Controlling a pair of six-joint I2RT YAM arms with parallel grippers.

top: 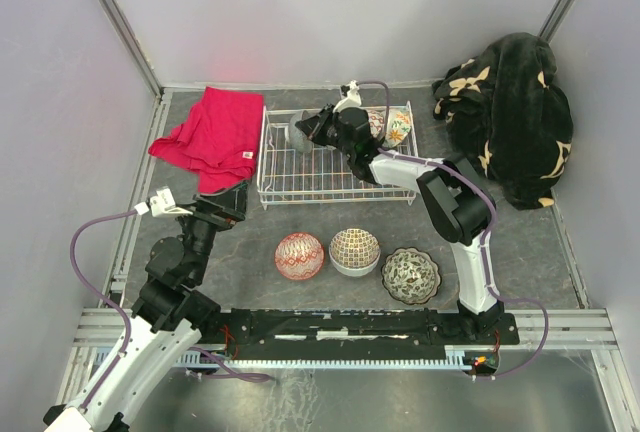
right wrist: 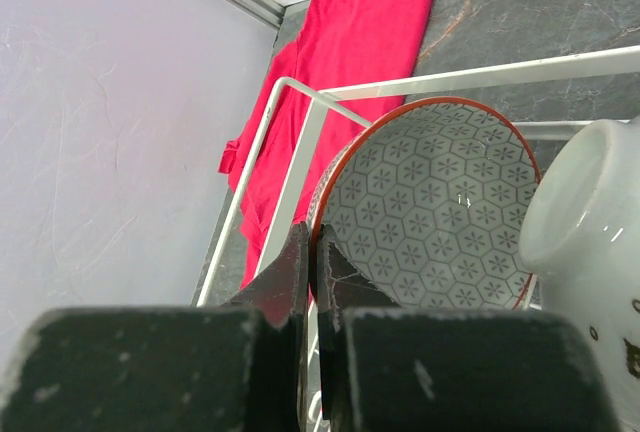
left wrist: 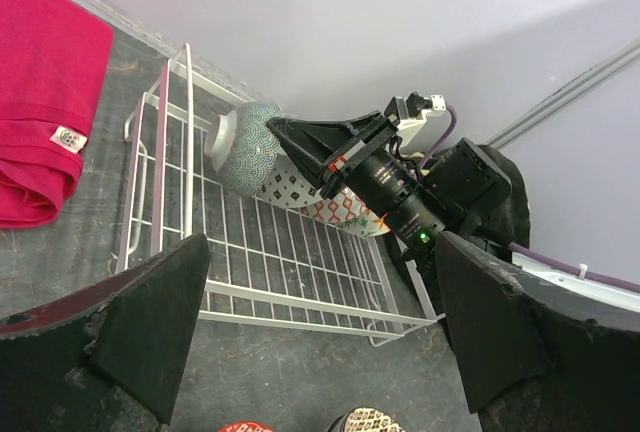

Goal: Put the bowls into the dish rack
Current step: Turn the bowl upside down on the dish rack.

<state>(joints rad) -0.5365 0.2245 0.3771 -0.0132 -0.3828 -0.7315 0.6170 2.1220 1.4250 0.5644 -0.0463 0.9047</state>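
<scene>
With the left jaws gaping empty, the right jaws are pinching the rim of a hexagon-patterned bowl (right wrist: 440,212), holding it on edge in the dish rack (top: 300,180) beside a white bowl (right wrist: 590,232), which is calling for slow lowering until the wires bear it before release.

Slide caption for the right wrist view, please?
Right gripper grips the red-rimmed, hexagon-patterned ceramic bowl at the white wire dish rack.

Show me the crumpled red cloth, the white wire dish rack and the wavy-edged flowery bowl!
crumpled red cloth (top: 215,132): top view, middle of the fabric.
rectangular white wire dish rack (top: 300,174): top view, bare wire floor.
wavy-edged flowery ceramic bowl (top: 411,275): top view, inside centre.
</scene>
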